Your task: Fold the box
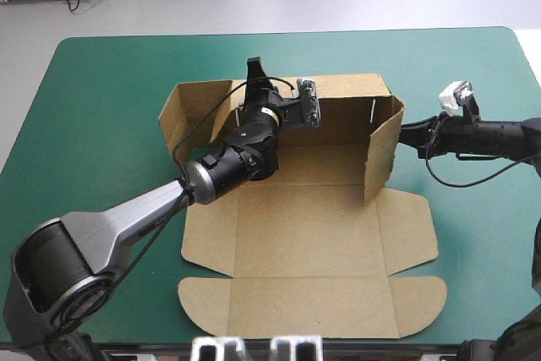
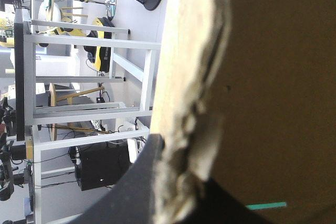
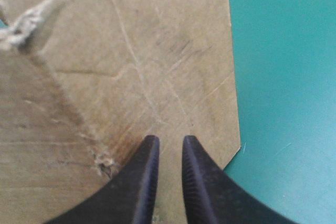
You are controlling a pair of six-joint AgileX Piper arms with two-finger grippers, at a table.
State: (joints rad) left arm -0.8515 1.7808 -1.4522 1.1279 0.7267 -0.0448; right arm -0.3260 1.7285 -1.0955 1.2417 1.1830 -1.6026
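Nearest the high camera, the left arm (image 1: 93, 226), a grey and black jointed tube, rises from the near left corner and reaches out to the far side of the table. Under it spreads the teal-green cover (image 1: 93, 82) of the table. In the middle of the cover lies the box (image 1: 308, 234), a cut sheet of brown board, partly raised.

Its lid panel is flat toward the near edge. The round-cornered near flap (image 1: 313, 306) lies close to that edge, and a side flap (image 1: 412, 230) lies flat on the right. The far wall (image 1: 347, 90) stands upright. The right wall (image 1: 382, 154) also stands, and the left wall (image 1: 182, 116) leans outward.

The left gripper (image 1: 254, 72), a pair of broad black curved fingers, sits at the top of the far wall. In its wrist view the board's pale raw edge runs between the fingers, so it is clamped on the box.

The right gripper (image 3: 169, 140), of the same make, comes in from the right. Its tips are against the outer face of the right wall. Its fingers are drawn almost together, with only a thin slit between them and no board in it.
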